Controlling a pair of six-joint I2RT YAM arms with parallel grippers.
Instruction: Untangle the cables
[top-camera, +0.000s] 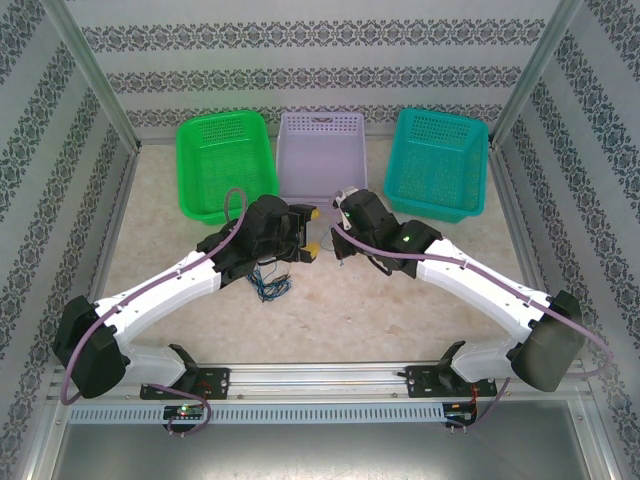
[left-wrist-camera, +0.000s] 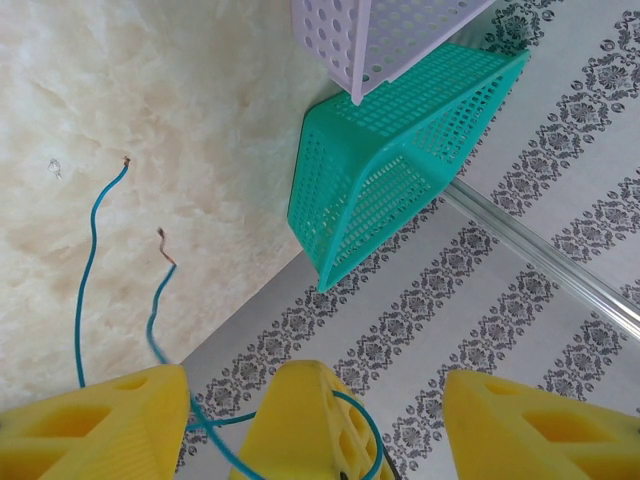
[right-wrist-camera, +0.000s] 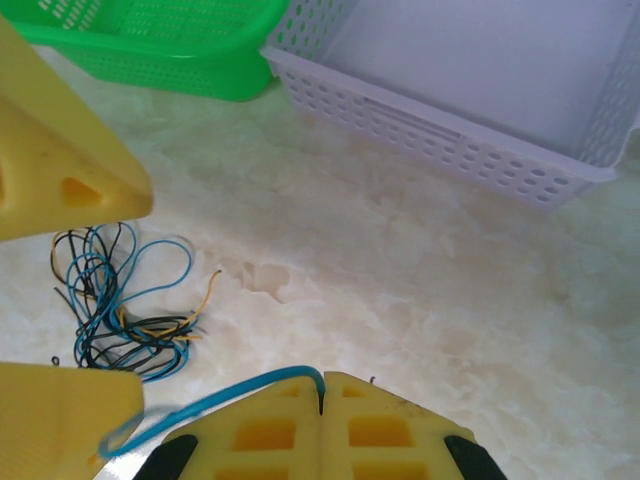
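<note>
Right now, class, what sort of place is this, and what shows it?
Probably a robot test cell: two arms bolted to a rail, a table fenced by patterned panels on metal posts, three plastic baskets in a row.

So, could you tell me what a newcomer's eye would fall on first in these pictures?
Likely the bright row at the far edge: green basket on the left, lavender basket in the middle, teal basket on the right. Then, in the centre, the right claw pinching a blue cable beside the open left claw, with the tangle of cables lying just on the near side.
</note>
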